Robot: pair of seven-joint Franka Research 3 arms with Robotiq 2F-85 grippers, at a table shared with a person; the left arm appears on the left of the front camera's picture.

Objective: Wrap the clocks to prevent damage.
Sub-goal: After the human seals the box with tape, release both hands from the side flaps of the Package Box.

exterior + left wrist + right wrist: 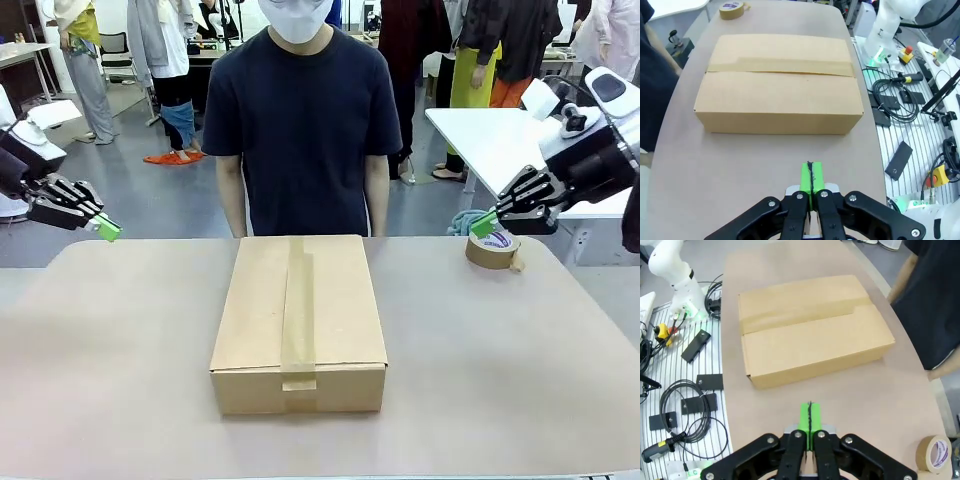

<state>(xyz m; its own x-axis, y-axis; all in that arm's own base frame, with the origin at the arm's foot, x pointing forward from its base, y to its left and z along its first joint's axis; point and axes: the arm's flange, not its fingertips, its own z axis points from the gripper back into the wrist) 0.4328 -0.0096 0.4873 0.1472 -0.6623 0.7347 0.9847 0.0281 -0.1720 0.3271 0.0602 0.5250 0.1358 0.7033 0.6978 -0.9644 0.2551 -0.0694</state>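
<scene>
A closed rectangular brown cardboard box [298,322], sealed along its top seam with a strip of tan packing tape [299,310] that folds down over the near face, sits at the centre of the pale beige tabletop [110,370], its long sides running from the robot toward the person. A roll of brown packing tape [492,249] lies flat near the far right corner of the tabletop, well apart from the box. The left end effector [107,229], black with green pads, hangs above the tabletop's left edge, clear of the box, its pads pressed together with nothing between them, as the left wrist view [811,181] confirms. The right end effector [483,224] hovers well above the tabletop, its green pads likewise pressed together and empty in the right wrist view [809,419]; it does not touch the tape roll. A person in a dark navy T-shirt [302,130] stands at the far side directly behind the box, arms down. Black cables and devices [687,410] lie on a slatted white bench beside the tabletop.
</scene>
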